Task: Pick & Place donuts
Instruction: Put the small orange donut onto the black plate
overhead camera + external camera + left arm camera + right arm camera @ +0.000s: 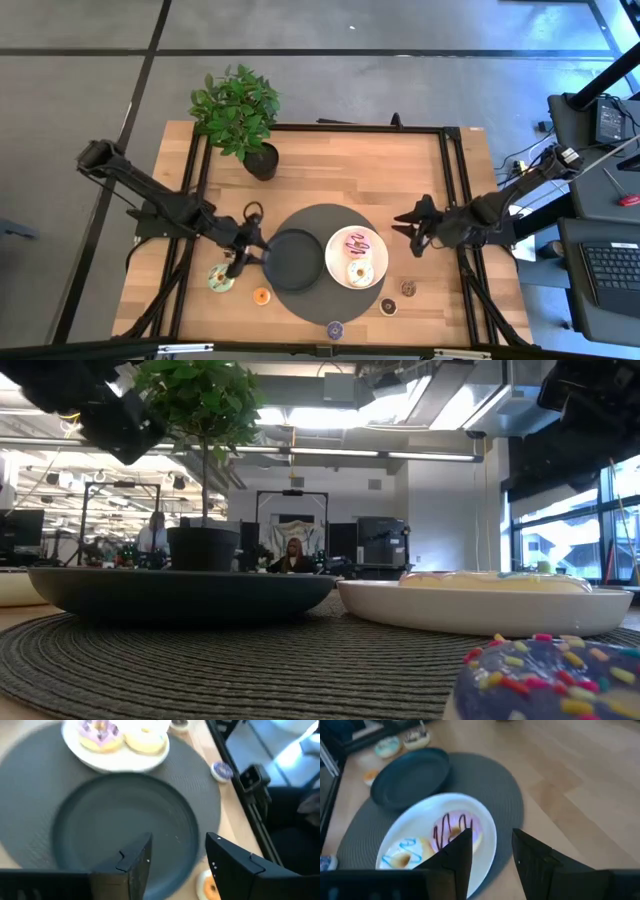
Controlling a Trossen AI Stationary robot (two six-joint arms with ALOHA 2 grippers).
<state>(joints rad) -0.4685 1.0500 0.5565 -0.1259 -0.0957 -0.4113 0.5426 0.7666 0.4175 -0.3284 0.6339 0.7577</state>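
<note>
I hold left hand [243, 258] released, empty, at dark plate [293, 259] edge; right hand [415, 237] parked released beside white plate [354, 257], off donuts.

White plate [343, 268] carries pink donut [358, 243], chocolate-striped, and white donut [360, 272], blue-striped; dark grey plate [292, 260]; purple donut [335, 329], multicoloured sprinkles

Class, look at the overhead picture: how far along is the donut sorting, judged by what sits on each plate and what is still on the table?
Done: a pink donut and a white donut lie on the white plate. In hand: nothing; the open left gripper hovers by the bare dark grey plate, the open right gripper waits apart. Left: the green donut, orange mini, purple mini and two dark minis lie off the plates.
</note>
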